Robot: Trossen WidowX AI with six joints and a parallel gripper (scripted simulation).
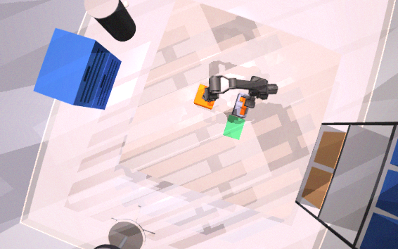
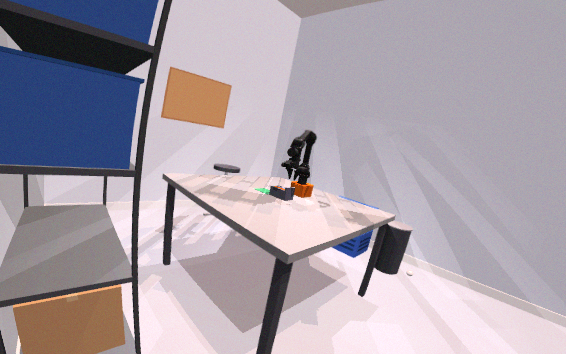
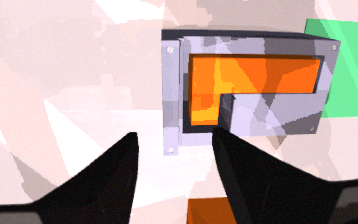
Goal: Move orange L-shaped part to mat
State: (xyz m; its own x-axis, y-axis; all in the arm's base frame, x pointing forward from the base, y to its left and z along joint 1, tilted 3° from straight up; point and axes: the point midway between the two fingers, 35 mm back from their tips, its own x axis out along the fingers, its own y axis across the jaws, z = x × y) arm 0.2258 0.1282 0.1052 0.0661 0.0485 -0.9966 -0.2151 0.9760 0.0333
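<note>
The orange L-shaped part [image 3: 270, 75] [image 1: 242, 110] lies in the pocket of the grey tray [image 3: 280, 119] [image 2: 281, 194]. In the wrist view its long bar runs to the right and its L-shaped end is at the left, with a dark gap around the short leg. No end looks raised. The green mat [image 3: 355, 75] [image 1: 234, 130] [image 2: 262, 190] lies beside the tray, past the bar's plain end. My gripper [image 3: 175, 137] [image 2: 292, 176] is partly open and empty, above the tray. In the wrist view its right fingertip appears just below the short leg. In the top view the fingertips are hidden.
The arm's orange base block [image 1: 200, 98] [image 2: 302, 189] stands on the table [image 2: 289, 235] close to the tray, on the side away from the shelf. A shelf rack [image 2: 59, 171], blue crate [image 1: 62, 67] and dark bin [image 2: 393, 250] stand off the table.
</note>
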